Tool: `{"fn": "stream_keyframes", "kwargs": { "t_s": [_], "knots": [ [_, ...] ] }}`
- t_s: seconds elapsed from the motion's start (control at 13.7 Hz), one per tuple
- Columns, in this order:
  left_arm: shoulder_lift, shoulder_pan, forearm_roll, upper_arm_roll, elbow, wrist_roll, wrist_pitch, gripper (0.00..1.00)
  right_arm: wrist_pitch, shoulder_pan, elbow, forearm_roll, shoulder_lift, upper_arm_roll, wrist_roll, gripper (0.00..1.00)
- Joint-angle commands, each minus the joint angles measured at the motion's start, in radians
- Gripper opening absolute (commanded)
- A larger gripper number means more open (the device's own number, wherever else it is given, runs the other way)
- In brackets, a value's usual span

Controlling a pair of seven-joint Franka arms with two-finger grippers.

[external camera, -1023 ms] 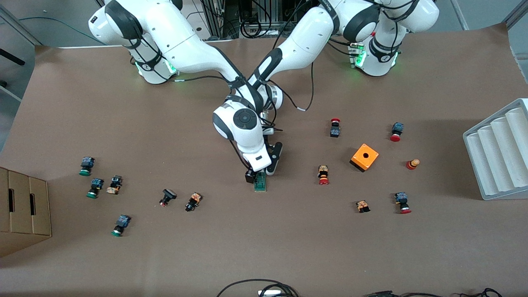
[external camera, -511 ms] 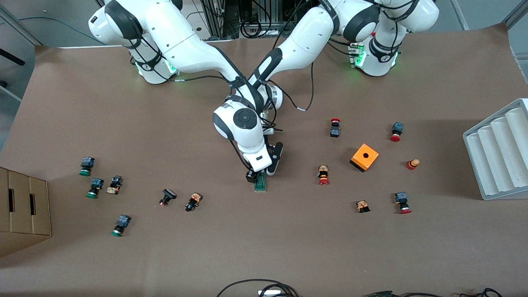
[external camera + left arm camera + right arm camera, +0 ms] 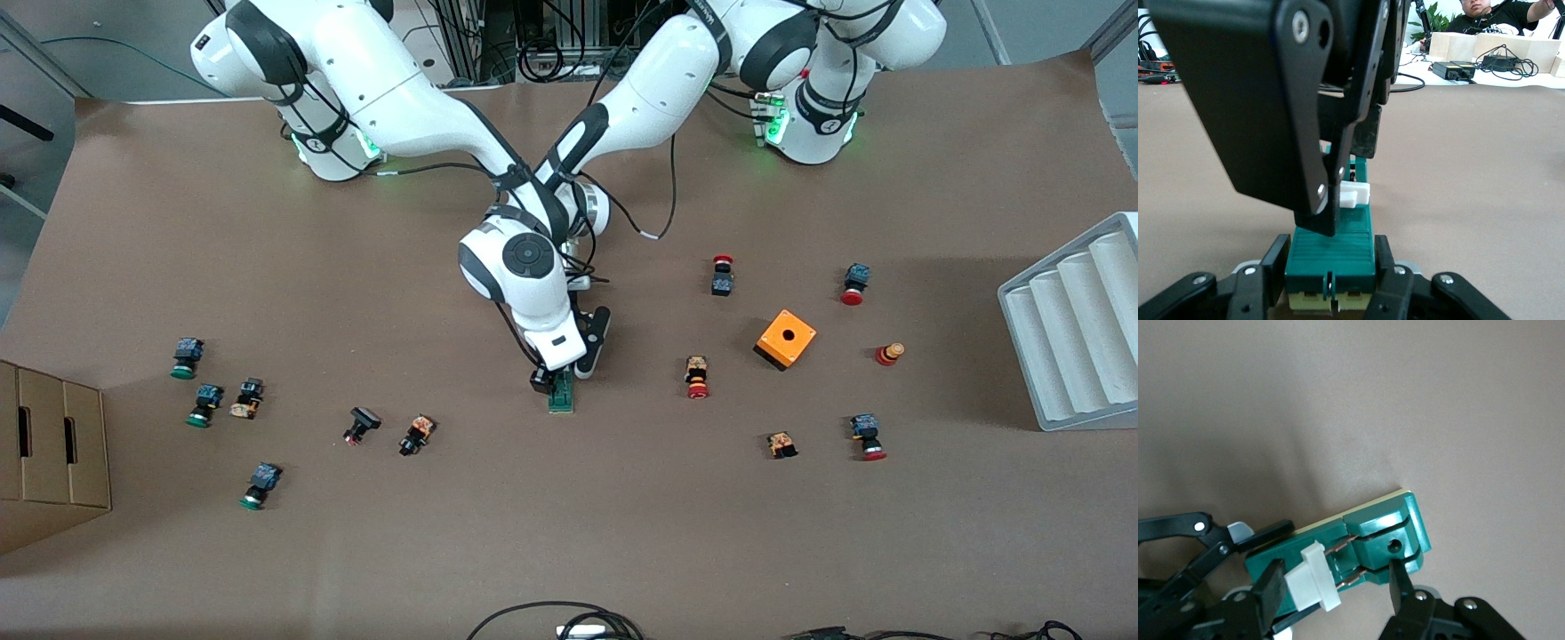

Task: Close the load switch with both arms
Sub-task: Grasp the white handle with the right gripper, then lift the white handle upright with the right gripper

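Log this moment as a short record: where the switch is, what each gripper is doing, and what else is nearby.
switch: green load switch lying flat mid-table, white tab sticking out
left gripper: left gripper shut on the switch's end, one finger on each side
right gripper: right gripper down over the switch, fingers either side of the white tab
nearby: orange box toward the left arm's end; push buttons scattered

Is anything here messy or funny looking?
Yes: many push buttons, like one red-capped one, lie tipped over on the table. The load switch has its white tab pulled out, bare metal prongs showing.
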Motion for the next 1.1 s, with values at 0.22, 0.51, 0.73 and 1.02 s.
{"fn": "stream_keyframes", "kwargs": {
  "t_s": [0.22,0.51,0.73,1.02],
  "knots": [
    [0.018,-0.011,0.018,0.010,0.017,-0.020,-0.007,0.58,0.015,0.006,0.016,-0.027,0.012,-0.009,0.010,0.66],
    [0.016,-0.011,0.018,0.010,0.017,-0.020,-0.007,0.58,0.015,0.005,0.016,-0.053,0.012,-0.010,-0.003,0.63],
    [0.016,-0.011,0.018,0.009,0.017,-0.020,-0.007,0.58,0.024,0.003,0.018,-0.053,0.012,-0.010,0.000,0.63],
    [0.018,-0.011,0.018,0.009,0.014,-0.020,-0.007,0.58,0.027,-0.006,0.024,-0.053,0.007,-0.009,-0.004,0.63]
  ]
}}
